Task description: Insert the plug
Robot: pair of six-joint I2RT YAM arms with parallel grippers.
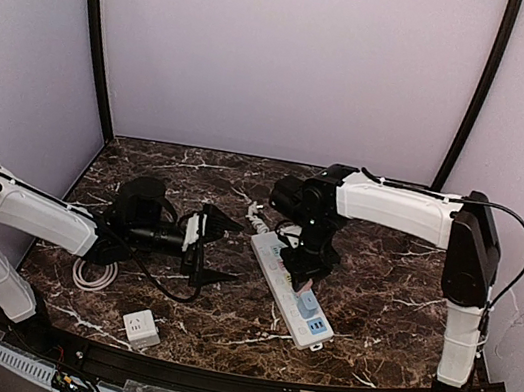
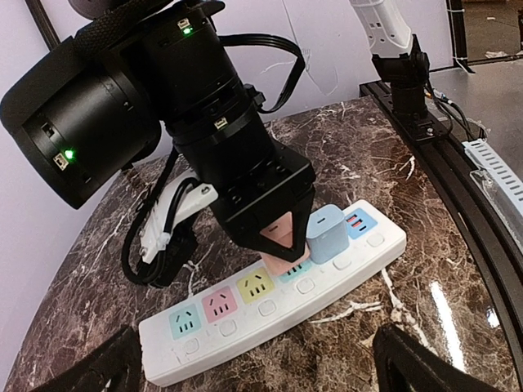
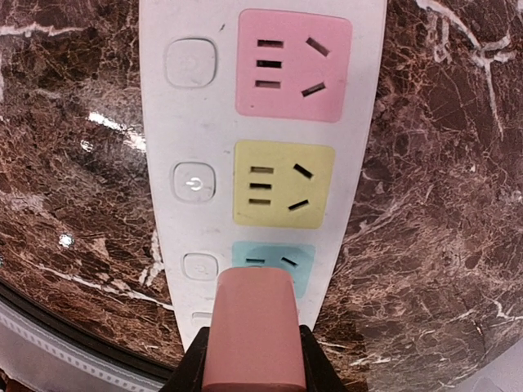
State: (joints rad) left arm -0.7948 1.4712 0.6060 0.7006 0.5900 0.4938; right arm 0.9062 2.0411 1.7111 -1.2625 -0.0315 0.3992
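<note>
Dark marbled table (image 1: 386,299) carries the white power strip (image 1: 269,261). Low in the right wrist frame, the right gripper (image 2: 283,238) is clamped on the pink plug (image 3: 249,327), poised over the teal socket (image 3: 284,261). Seating it looks unfinished. The left gripper (image 1: 225,250) hangs centre-left, jaws apart. The plug is a smooth, rounded block.

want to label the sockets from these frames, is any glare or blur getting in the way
Right wrist view: the sockets on the power strip are sharp, while the pink plug up close is soft. Left wrist view: a glare streak on the table at right, and the left fingers are dark and blurred at the bottom edge. Top external view: even light, soft shadows.
</note>
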